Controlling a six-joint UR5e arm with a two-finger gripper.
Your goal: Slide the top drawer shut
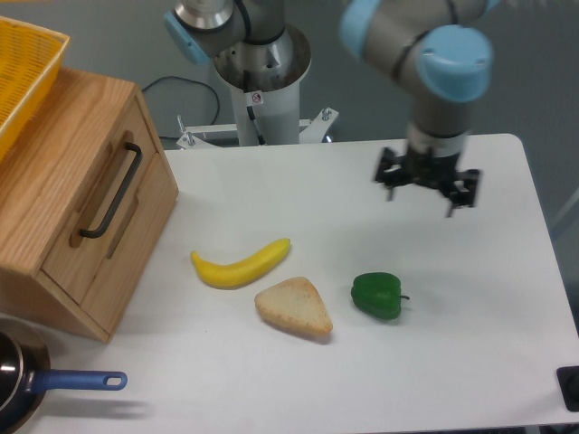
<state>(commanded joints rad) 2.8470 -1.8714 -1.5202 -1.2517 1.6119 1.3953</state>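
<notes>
The top drawer [95, 203] is a light-oak panel with a long black bar handle [110, 192], set in the wooden cabinet [54, 154] at the left. Its front sits flush with the cabinet face. My gripper [425, 192] hangs far to the right over the white table, well away from the drawer. Its fingers [391, 185] stand apart, open, with nothing between them.
A banana [240, 265], a slice of bread [293, 307] and a green pepper [377, 296] lie mid-table. A yellow basket [20, 72] sits on the cabinet. A pan with a blue handle [77, 382] is at the front left. The robot base [262, 81] stands behind the table.
</notes>
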